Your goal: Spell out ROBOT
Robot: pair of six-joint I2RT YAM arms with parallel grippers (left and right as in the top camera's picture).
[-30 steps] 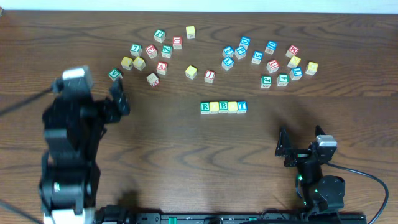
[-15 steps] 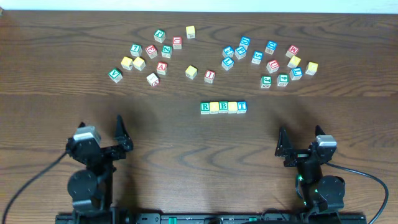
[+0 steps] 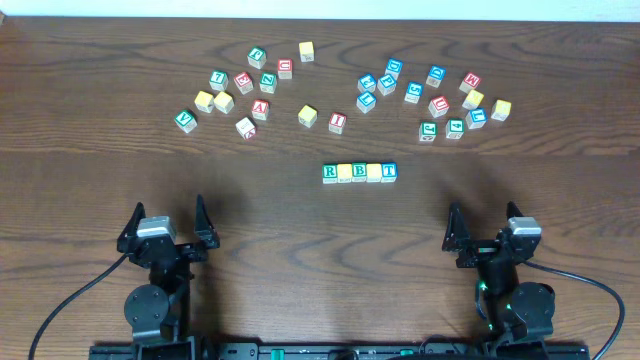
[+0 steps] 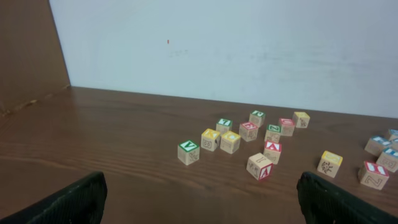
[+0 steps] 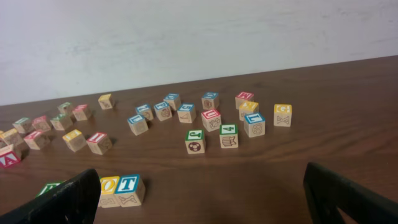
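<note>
Left gripper has drawn back to the near edge of the dark brown wooden table, jaws spread wide, empty. Right gripper unmoved, likewise spread and empty. Row of five small wooden alphabet cubes mid-table, touching: green R, yellow, green B, yellow, blue T. Scattered wooden letter cubes lie beyond.

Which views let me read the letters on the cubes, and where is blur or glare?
Overhead: even light, no strong glare; the spelled row reads R, B, T, yellow faces too small. Left wrist: scattered cubes fairly sharp, wall bright. Right wrist: the row's O and T readable; dark jaws at the corners blurred.
</note>
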